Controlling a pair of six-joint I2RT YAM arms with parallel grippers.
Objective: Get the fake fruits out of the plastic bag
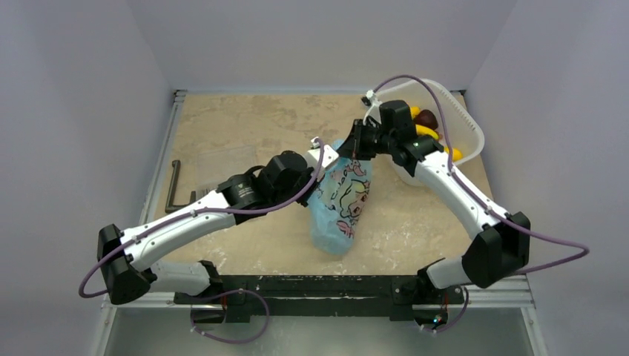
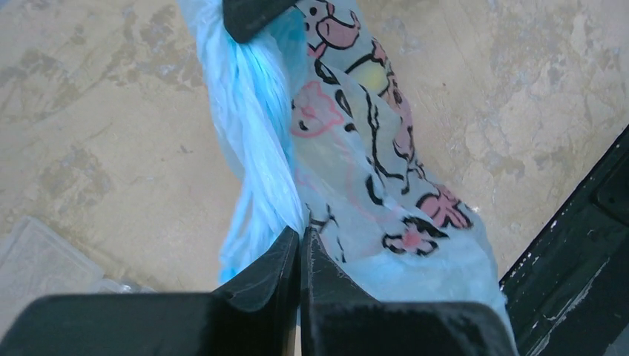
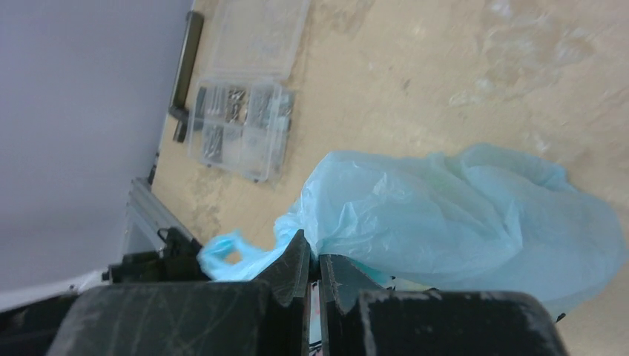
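**Plastic bag (image 1: 340, 204) pinched at its top end by both arms**

Bag: light blue film w/ pink-and-black cartoon print. It sits mid-table, its length running from the grippers toward the near edge. The top end is bunched and held up btwn the two arms. The lower end looks to rest on the table (image 1: 245, 126), tho the overhead view doesn't settle it.

Left gripper (image 2: 300, 243) – jaws nearly together, a thin fold of the plastic bag clamped btwn them.

Right gripper (image 3: 314, 261) – jaws likewise narrow, w/ film pinched. A loop handle (image 3: 215, 256) sticks out just beside its fingers.

Fake fruits (image 1: 428, 132): yellow pieces and one dark red piece lie in the white basket (image 1: 469, 122) at far right, partly hidden by the right arm. A yellowish patch shows thru the film in the left wrist view; poss. a fruit inside, can't confirm.

Clear box (image 3: 241, 122) of small metal parts and a black L-shaped tool (image 1: 174, 189) are at the table's left side, well apart from the bag.
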